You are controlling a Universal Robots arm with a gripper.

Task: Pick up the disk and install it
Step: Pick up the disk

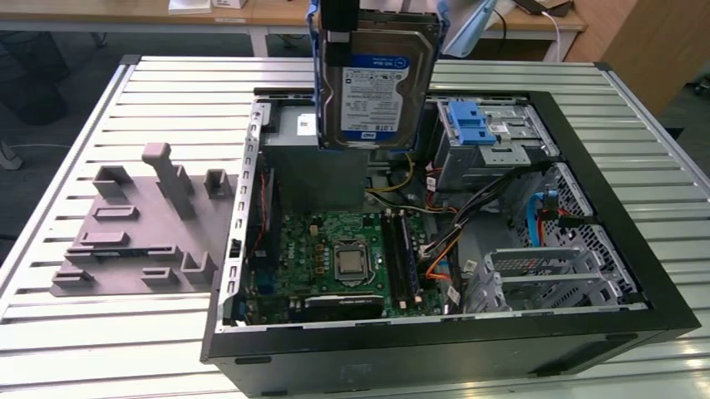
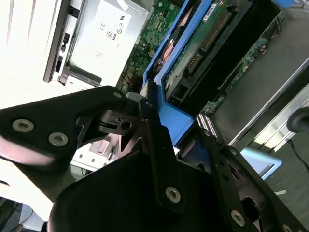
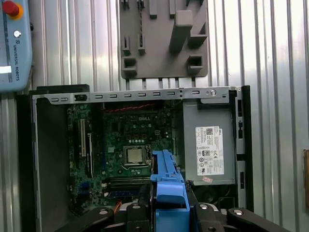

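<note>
The disk (image 1: 372, 83), silver with a white-and-blue label, hangs upright in the air above the back of the open computer case (image 1: 621, 208) in the exterior view. Its blue carrier frame (image 3: 168, 179) is clamped at the upper end by my gripper (image 1: 355, 21), which is shut on it. In the second wrist view the black fingers (image 2: 149, 121) pinch the blue frame (image 2: 166, 104), and the disk's green circuit side (image 2: 203, 38) extends away from them. The disk touches nothing in the case.
Inside the case lie the motherboard (image 1: 344, 258), a grey power supply (image 3: 210, 140) and a metal drive bay with a blue latch (image 1: 475, 125). A grey fixture plate (image 1: 133, 224) sits on the slatted metal table (image 1: 111, 332) at the exterior view's left. A control pendant (image 3: 14, 43) lies nearby.
</note>
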